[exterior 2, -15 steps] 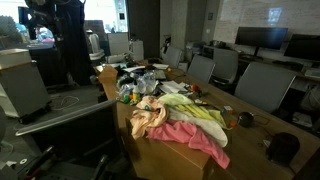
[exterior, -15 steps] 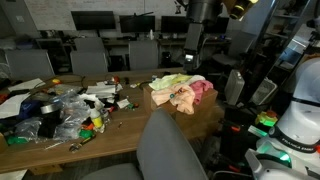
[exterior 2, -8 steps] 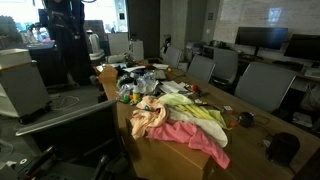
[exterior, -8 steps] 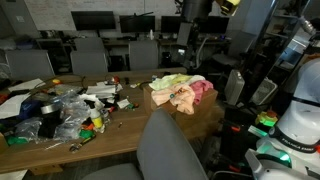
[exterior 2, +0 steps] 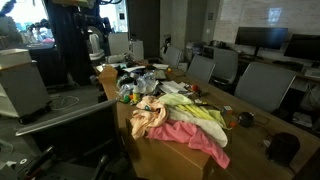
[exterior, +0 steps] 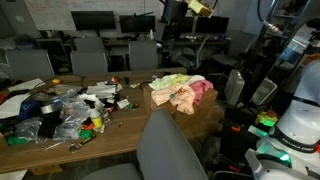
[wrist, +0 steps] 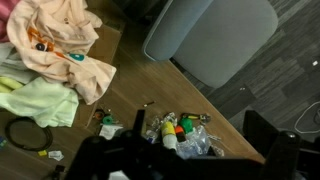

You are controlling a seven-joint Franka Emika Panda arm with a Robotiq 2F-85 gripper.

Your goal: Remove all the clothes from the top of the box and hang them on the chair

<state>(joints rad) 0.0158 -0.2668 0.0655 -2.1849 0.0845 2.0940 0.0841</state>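
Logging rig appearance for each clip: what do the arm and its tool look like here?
In an exterior view the tool is a black, blocky unit below a dark wrist section, and the arm shows a yellowish-tan patch just above. In the wrist view it shows only as a black silhouette along the bottom edge. Cables and markings are too dim to tell.

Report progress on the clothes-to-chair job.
Done: nothing; the chair is bare. In hand: nothing; the gripper hangs open and empty, well clear of the pile. Left: all the clothes, piled on the box.
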